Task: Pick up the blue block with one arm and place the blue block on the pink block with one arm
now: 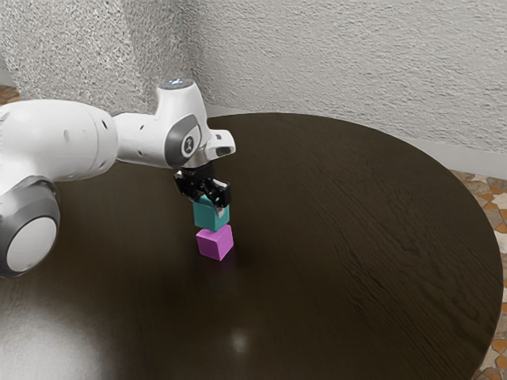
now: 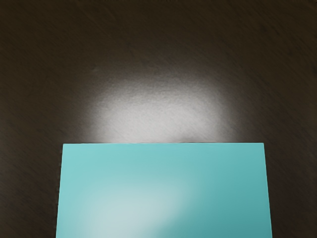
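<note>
Step in hand: placement, the second half of the task. The pick looks done.

End effector: in the exterior view its black fingers come down on either side of the blue block and clasp its upper part. You have the block gripped and have not released it.

Blue block: it reads more teal than blue. It sits directly above the pink block, well in from every edge of the round bench and somewhat nearer the edge the arm reaches in over. The lower face of the blue block meets the top of the pink block, or very nearly. You cannot tell from this angle whether there is real contact or a thin gap. The two blocks look roughly lined up, with the blue one turned slightly against the pink one.

Wrist view: the blue block is a broad flat face just under the hand, with dark bench beyond it. The pink block is hidden beneath it, so this view gives you no check on alignment.

Judgement on the next move:
- Lower gently if there is any gap left, so the block is seated rather than dropped.
- Then open the fingers evenly, so neither pad drags the block sideways.
- Retreat straight up. A sideways exit risks knocking the stack over.

Main risk: an off-centre overlap could let the blue block tip on release.
</note>
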You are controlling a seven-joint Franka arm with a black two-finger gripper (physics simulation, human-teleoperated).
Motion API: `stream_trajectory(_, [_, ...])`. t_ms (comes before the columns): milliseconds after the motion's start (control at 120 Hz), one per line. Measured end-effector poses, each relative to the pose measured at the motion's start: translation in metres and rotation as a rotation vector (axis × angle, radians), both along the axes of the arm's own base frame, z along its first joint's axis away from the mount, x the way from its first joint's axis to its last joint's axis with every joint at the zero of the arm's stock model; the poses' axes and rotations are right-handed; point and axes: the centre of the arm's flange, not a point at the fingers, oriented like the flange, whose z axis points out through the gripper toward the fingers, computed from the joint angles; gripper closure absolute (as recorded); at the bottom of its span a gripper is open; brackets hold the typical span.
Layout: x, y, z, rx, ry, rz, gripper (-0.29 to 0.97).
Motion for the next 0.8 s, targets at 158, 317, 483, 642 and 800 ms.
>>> stream_trajectory(158, [0.000, 0.000, 0.000, -0.001, -0.001, 0.002, 0.36])
stream_trajectory(317, [0.000, -0.002, 0.001, -0.006, -0.001, 0.001, 0.22])
stream_trajectory(483, [0.000, -0.004, 0.001, -0.009, 0.000, -0.003, 0.10])
stream_trajectory(642, [0.000, -0.004, 0.002, -0.011, -0.001, -0.005, 0.05])
stream_trajectory(800, [-0.003, 0.010, 0.020, -0.015, -0.020, 0.009, 0.02])
